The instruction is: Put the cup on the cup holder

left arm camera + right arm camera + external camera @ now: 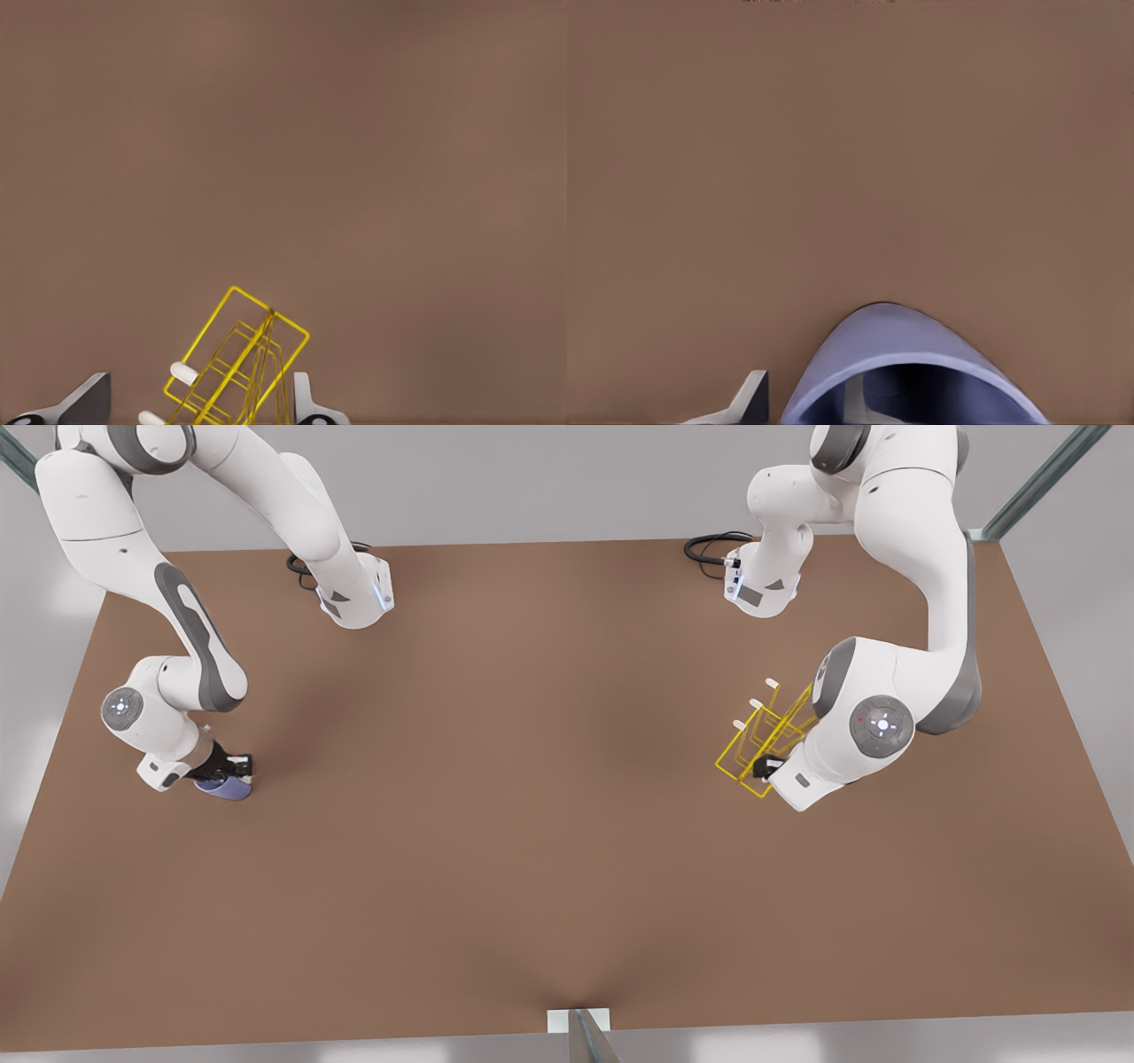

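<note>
**Two arms low over a brown table, one at the cup, one at the rack**

A broad brown table (532,797) takes up nearly the whole room as I see it, plain and matte, with pale grey floor around its edges. Metal frame posts stand at the far corners, and another post (589,1036) meets the near edge at its middle. Black cables (709,549) coil at the far edge by the arm bases.

Both white arms are bent down to the tabletop, well apart from each other. On the front view's right, the left gripper (764,769) sits at the near corner of the cup holder (764,735), a thin yellow wire rack with white-tipped pegs angling up and away from the pincer. In the left wrist view the fingers (306,403) stand spread, one on either side of the holder's (239,363) frame, not pressed against it: released.

On the front view's left, the right gripper (232,769) is down at the cup (226,786), a lavender-blue tumbler directly under the pincer on the table. In the right wrist view the cup's (908,363) rim curves up close beside one finger (749,398); I cannot tell whether this pincer is clenched on it.
</note>
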